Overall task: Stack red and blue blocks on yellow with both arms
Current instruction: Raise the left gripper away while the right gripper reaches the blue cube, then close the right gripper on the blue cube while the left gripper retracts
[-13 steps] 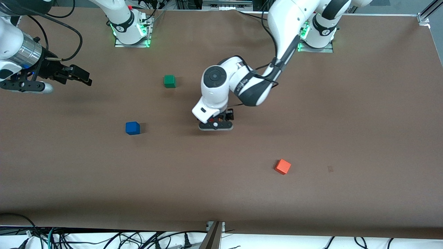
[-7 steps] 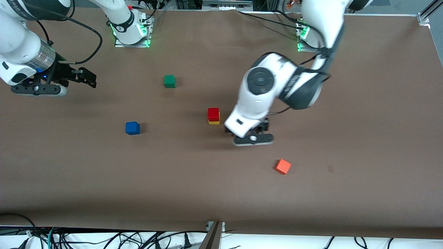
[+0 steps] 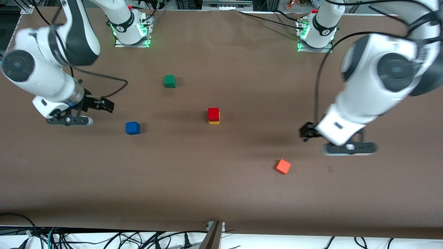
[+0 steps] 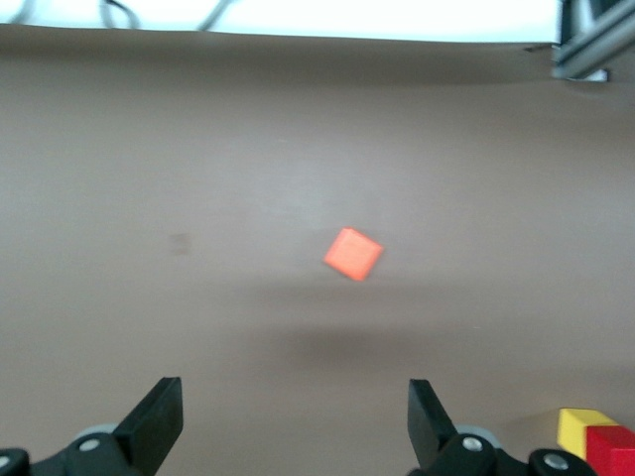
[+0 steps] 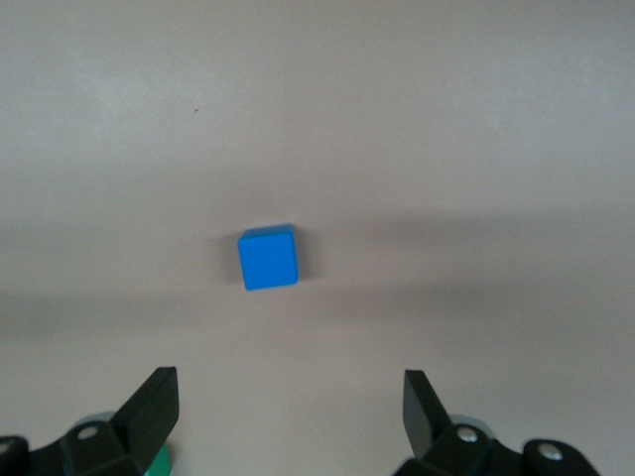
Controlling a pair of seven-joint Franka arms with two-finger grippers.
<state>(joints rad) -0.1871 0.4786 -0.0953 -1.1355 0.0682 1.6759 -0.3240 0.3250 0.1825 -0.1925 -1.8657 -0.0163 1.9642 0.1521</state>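
The red cube [image 3: 213,113] sits on the yellow cube [image 3: 214,122] at mid-table; both show at the edge of the left wrist view, red [image 4: 611,446] and yellow [image 4: 574,430]. The blue cube [image 3: 132,128] lies alone on the table toward the right arm's end. My right gripper [image 3: 104,104] is open and empty, over the table beside the blue cube, which shows ahead of its fingers in the right wrist view [image 5: 268,258]. My left gripper [image 3: 306,131] is open and empty, over bare table toward the left arm's end, apart from the stack.
A green cube [image 3: 169,81] lies farther from the front camera than the blue cube. An orange-red cube [image 3: 282,166] lies nearer to the front camera than the stack, and shows in the left wrist view [image 4: 353,254]. The brown table [image 3: 221,193] is wide.
The left gripper has left the red cube on the yellow one and swung away toward the left arm's end. The right arm has moved toward the blue cube.
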